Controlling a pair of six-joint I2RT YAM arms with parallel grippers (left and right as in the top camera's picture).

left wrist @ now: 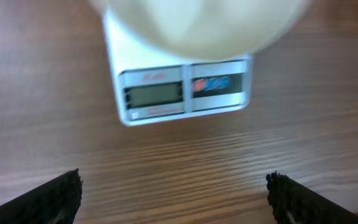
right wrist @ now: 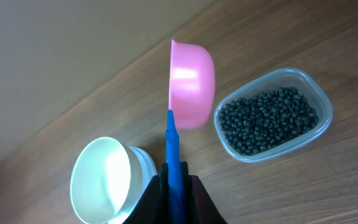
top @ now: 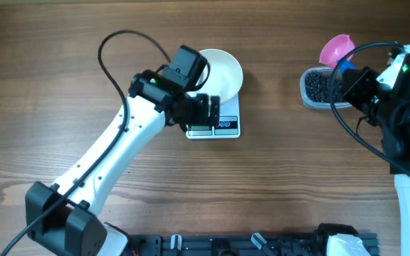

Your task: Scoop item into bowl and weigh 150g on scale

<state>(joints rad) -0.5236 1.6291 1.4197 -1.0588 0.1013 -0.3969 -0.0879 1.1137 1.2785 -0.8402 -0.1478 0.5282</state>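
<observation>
Up in the upper right of the overhead view, the pink scoop (top: 337, 50) hangs just beside the clear tub (top: 305, 92) of black beans (top: 319, 87), its blue handle pinched tight in the right pincer (right wrist: 176, 186). Left pincer (left wrist: 173, 186) hovers wide open, holding nothing, by the scale (left wrist: 185, 93), where the white bowl (top: 223, 67) sits looking empty. Seems like scooping is the step in hand, so the next move calls for dipping into the beans and carrying the scoop level.

left arm (top: 112, 153): white shell, black joints | cable (top: 130, 31): black | left end effector (left wrist: 176, 199): ribbed black
</observation>
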